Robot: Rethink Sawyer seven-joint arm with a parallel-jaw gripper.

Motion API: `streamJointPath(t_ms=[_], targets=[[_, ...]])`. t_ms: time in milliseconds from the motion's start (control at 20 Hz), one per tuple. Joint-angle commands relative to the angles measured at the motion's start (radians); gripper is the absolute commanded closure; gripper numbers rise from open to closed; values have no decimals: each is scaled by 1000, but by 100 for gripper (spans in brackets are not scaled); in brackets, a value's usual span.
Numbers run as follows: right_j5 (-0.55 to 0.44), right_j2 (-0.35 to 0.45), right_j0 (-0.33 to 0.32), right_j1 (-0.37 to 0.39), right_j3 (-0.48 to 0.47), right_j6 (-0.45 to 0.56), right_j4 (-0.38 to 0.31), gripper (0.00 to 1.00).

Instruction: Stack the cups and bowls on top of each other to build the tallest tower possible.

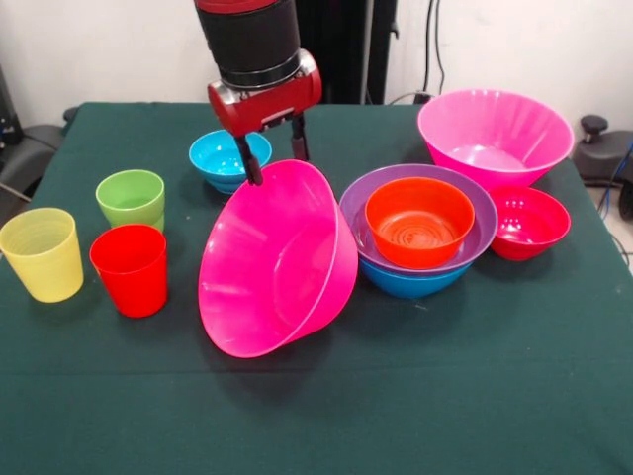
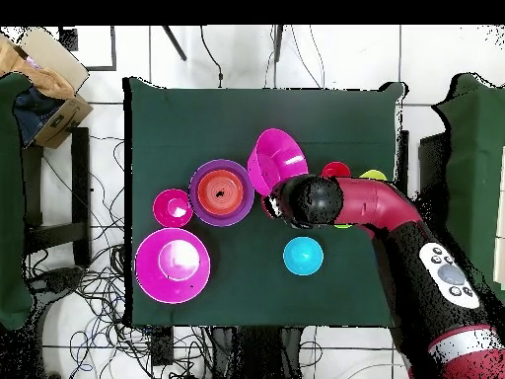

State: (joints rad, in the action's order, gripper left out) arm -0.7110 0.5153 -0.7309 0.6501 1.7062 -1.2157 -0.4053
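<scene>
A large pink bowl [image 1: 277,259] stands tilted on its edge on the table and leans against the pile of bowls: blue [image 1: 410,281] lowest, purple [image 1: 475,203], orange [image 1: 419,221] uppermost. My gripper [image 1: 277,163] is right above the tilted bowl's top rim, its two fingers standing apart astride the rim. In the overhead view the gripper [image 2: 271,205] sits beside that bowl [image 2: 274,158]. The second large pink bowl [image 1: 495,136], small crimson bowl [image 1: 529,222] and small cyan bowl [image 1: 226,158] stand apart. The yellow [image 1: 42,253], red [image 1: 130,269] and green [image 1: 131,198] cups stand together.
The green cloth table [image 1: 326,406] has open room along its near edge in the front view. A cardboard box [image 2: 44,84] sits off the table in the overhead view, with cables on the floor around it.
</scene>
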Motion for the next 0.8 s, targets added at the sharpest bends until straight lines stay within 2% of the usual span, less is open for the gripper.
streamJointPath(t_ms=[50, 250, 550, 750, 800], targets=[[109, 21, 33, -58, -18, 62, -141, 0], [166, 18, 29, -88, 0, 29, -166, 0], [213, 22, 0, -113, 14, 36, -193, 0], [223, 17, 5, -121, 12, 7, -184, 0], [214, 7, 17, -118, 4, 5, -193, 100]])
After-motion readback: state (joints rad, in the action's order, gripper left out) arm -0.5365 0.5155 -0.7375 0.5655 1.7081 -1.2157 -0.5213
